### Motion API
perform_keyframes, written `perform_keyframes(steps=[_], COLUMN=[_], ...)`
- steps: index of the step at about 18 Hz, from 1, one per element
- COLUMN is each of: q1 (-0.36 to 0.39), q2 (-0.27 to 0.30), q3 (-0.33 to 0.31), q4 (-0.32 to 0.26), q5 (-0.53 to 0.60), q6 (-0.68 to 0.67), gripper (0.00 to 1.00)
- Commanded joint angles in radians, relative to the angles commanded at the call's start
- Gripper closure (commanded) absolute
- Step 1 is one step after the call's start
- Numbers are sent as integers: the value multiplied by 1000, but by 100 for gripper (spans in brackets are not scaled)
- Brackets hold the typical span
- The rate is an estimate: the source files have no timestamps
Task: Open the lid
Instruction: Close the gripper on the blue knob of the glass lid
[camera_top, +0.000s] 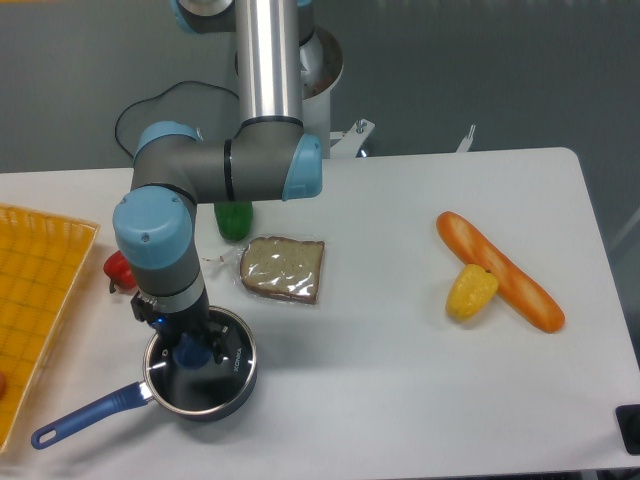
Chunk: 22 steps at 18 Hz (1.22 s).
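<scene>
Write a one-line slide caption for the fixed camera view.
UR5e gripper poised at the blue knob of the glass lid on a blue-handled saucepan, with toy foods scattered on the white table.

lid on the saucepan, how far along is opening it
Done: the gripper is down at the blue knob of the lid. In hand: the fingers flank the knob; whether they grip it is unclear. Left: the lid sits on the saucepan, so lifting it off remains.
</scene>
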Motion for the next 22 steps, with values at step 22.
perform_keyframes(steps=[22], q1=[-11], q2=[-20], q3=[2], q4=[2], q5=[0], q6=[-9], gripper=[0])
